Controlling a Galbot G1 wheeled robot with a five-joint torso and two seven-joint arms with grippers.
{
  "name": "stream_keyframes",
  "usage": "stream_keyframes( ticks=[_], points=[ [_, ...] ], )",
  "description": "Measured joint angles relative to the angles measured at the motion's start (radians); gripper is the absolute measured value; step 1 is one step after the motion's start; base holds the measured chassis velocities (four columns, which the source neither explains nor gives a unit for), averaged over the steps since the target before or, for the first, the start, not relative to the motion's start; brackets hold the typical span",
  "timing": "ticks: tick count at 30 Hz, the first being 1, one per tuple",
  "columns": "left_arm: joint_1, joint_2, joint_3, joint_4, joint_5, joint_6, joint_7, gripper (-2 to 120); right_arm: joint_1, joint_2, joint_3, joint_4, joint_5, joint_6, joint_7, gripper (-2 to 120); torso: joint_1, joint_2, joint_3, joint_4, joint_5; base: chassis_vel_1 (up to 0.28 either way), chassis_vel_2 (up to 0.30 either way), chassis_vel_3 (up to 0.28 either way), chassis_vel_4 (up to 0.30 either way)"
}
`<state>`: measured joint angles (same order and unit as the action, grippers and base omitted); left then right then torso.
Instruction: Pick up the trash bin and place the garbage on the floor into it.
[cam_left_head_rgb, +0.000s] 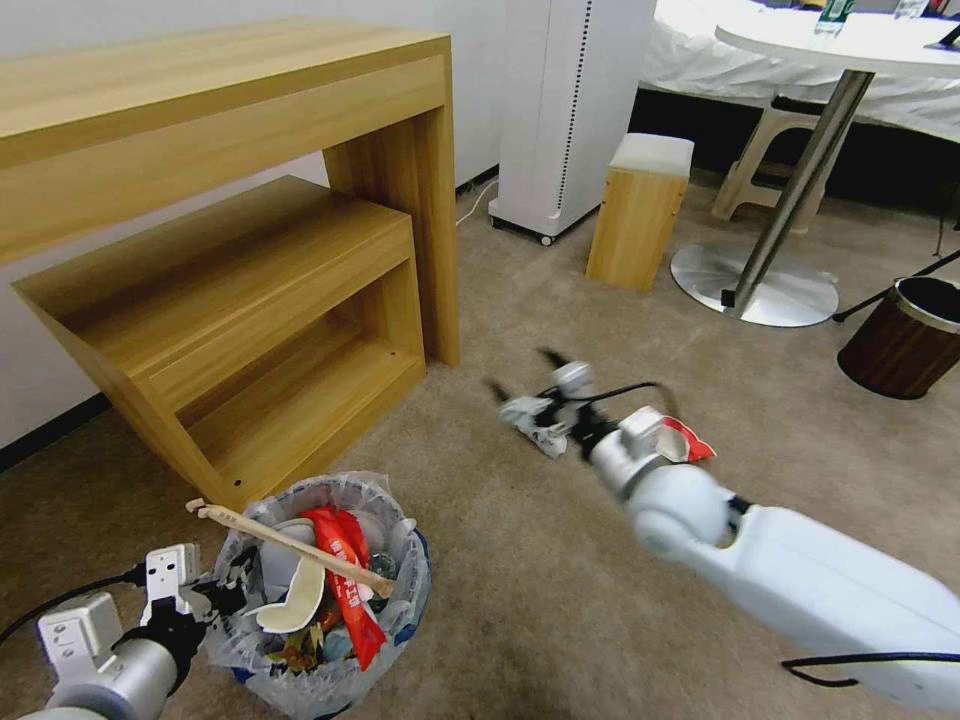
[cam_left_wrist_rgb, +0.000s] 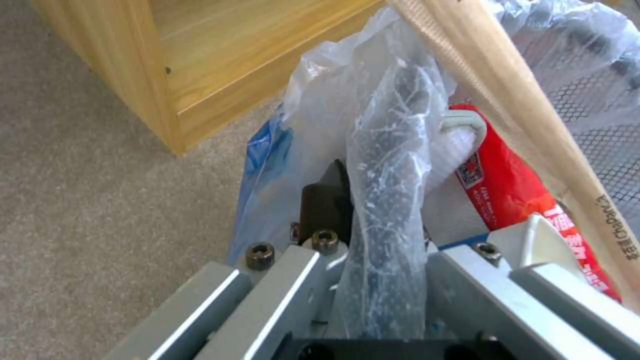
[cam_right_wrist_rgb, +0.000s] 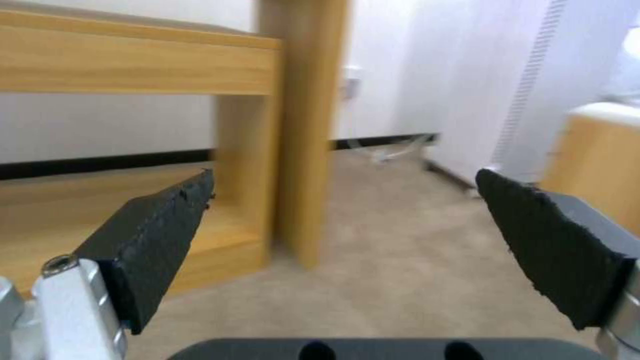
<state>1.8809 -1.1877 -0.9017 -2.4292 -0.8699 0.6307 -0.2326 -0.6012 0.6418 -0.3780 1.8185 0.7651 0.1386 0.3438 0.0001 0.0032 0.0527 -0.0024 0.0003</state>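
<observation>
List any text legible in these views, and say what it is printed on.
"ChaPanCa", roughly; letters small: on the long pale wooden stick lying across the blue bag-lined trash bin.
White print and a small label on the red plastic wrapper in the bin: too blurred to read.
Nothing else legible.

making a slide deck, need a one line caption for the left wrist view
Left hand shut on the bag-lined rim of the trash bin, with a wooden stick and red wrapper inside.
</observation>
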Motion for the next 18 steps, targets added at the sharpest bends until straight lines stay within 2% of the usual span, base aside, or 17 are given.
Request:
stream_keyframes(
  ticks=[9, 18],
  points=[
    [-0.007, 0.015, 0.003, 0.004, 0.005, 0.0, 0.021, 1, -0.163, -0.07, 0.16, -0.033, -0.032, 0.036, 0.002, 100, 0.0, 0.0, 0.0, -0.0002, -0.0004, 0.0, 0.0, 0.0, 0.0],
    [-0.016, 0.038, 0.005, 0.015, 0.012, -0.008, 0.041, 1, -0.292, -0.042, 0.24, -0.103, -0.095, 0.024, 0.038, 100, 0.0, 0.0, 0.0, 0.0001, -0.0001, 0.0, 0.0, 0.0, 0.0]
  ],
)
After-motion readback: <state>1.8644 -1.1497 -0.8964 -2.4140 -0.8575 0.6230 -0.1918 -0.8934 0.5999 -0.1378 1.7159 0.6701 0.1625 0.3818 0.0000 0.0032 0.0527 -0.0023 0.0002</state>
